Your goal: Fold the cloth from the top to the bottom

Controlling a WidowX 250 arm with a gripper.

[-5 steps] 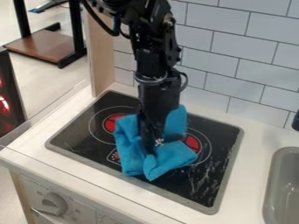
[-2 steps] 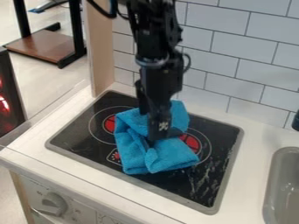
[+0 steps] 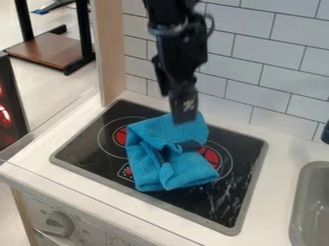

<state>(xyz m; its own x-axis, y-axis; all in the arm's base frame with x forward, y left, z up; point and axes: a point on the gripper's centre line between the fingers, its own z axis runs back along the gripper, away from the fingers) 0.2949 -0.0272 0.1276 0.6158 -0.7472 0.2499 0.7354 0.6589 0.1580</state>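
Observation:
The black gripper (image 3: 175, 106) hangs over the back part of the blue cloth (image 3: 151, 175), near the cloth's upper edge. Its two fingers stand apart, and the nearer one overlaps the cloth in the view. No cloth is lifted by it. The cloth lies bunched and creased across the middle of the black stovetop (image 3: 237, 144), with a folded flap and a raised ridge toward its front. A dark patch shows among the folds at its right side. Part of the cloth's back edge is hidden behind the gripper.
Red burner markings (image 3: 208, 156) show beside the cloth. A grey sink (image 3: 308, 211) is set into the white counter (image 3: 279, 168) at the right. The tiled wall (image 3: 276, 72) rises behind, and a wooden post (image 3: 112, 53) stands at the stovetop's back left.
The gripper has risen almost straight up off the cloth. Earlier it was down in the middle folds. The cloth's front edge has shifted slightly upward in the view, and its folds have settled.

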